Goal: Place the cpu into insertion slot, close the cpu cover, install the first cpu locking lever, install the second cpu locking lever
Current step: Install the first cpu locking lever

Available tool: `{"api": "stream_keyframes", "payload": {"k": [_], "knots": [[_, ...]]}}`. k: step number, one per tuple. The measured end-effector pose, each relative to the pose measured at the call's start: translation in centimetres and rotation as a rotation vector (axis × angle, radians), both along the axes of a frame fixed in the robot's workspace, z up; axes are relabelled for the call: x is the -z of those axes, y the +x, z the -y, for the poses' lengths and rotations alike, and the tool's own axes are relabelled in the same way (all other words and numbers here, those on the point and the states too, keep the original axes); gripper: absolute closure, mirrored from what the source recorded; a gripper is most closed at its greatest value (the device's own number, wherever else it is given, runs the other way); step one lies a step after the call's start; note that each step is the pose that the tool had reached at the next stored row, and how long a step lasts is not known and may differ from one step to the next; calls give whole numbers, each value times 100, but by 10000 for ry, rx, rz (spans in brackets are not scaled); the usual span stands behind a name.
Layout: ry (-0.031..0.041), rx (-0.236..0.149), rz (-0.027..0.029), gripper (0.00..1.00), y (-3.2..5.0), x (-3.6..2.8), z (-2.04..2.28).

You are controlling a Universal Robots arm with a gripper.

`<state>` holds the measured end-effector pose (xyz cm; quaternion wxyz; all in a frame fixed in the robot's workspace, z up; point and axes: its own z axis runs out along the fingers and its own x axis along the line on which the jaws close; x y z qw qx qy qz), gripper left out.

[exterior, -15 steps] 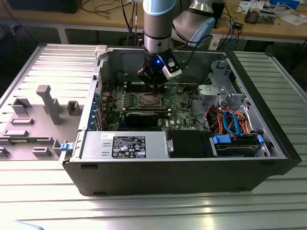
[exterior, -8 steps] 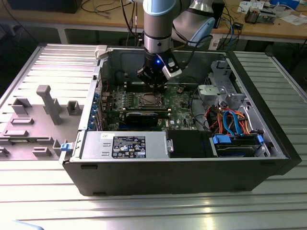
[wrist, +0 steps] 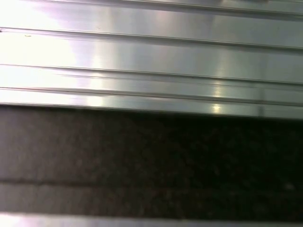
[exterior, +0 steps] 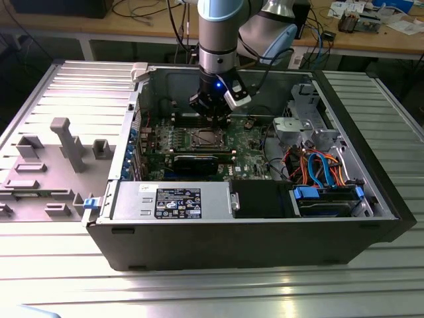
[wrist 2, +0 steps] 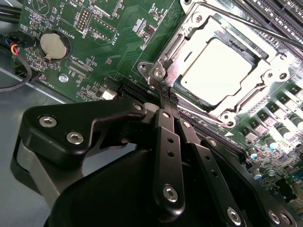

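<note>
In the second wrist view the cpu (wrist 2: 220, 71) lies flat in the insertion slot (wrist 2: 165, 45), its silvery face showing through the window of the cpu cover (wrist 2: 199, 26), which is down over it. A thin locking lever rod (wrist 2: 246, 21) runs along the far side of the socket. My gripper (wrist 2: 165, 94) is shut, its two black fingers pressed together with nothing seen between them, tips at the socket's near corner by a screw. In the exterior view the gripper (exterior: 211, 118) hangs just above the insertion slot (exterior: 204, 139) inside the open case.
A power supply box (exterior: 173, 201) lines the case's front. A black graphics card (exterior: 195, 162) lies just in front of the socket. Drive cage and coloured cables (exterior: 324, 172) are on the exterior view's right, grey fixtures (exterior: 66, 142) on its left. Memory slots (wrist 2: 279, 14) flank the socket.
</note>
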<state>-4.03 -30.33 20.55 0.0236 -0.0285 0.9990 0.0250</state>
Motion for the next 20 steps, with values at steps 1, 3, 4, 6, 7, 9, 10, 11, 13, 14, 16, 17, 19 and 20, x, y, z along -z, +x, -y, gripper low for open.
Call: {"api": "stream_keyframes", "payload": {"k": [1, 3, 4, 6, 7, 9, 10, 11, 13, 14, 16, 17, 19, 20], "knots": [[0, 0, -1, 89, 1, 0, 0], [-2, 0, 1, 89, 2, 2, -1], [-7, 0, 2, 89, 3, 2, -1], [-10, 0, 1, 89, 4, 7, 0], [-11, -1, 1, 89, 5, 9, 0], [-10, 0, 1, 89, 6, 12, -1], [-11, 0, 1, 89, 6, 14, 0], [-11, 0, 1, 89, 6, 15, 0], [-12, 0, 0, 89, 6, 15, 0], [-11, 0, 1, 89, 6, 16, 0], [-11, 0, 2, 89, 6, 17, 0], [-11, 0, 2, 89, 6, 16, 0], [-8, 0, 4, 89, 7, 16, -1], [-10, 0, 3, 89, 7, 12, -1]]}}
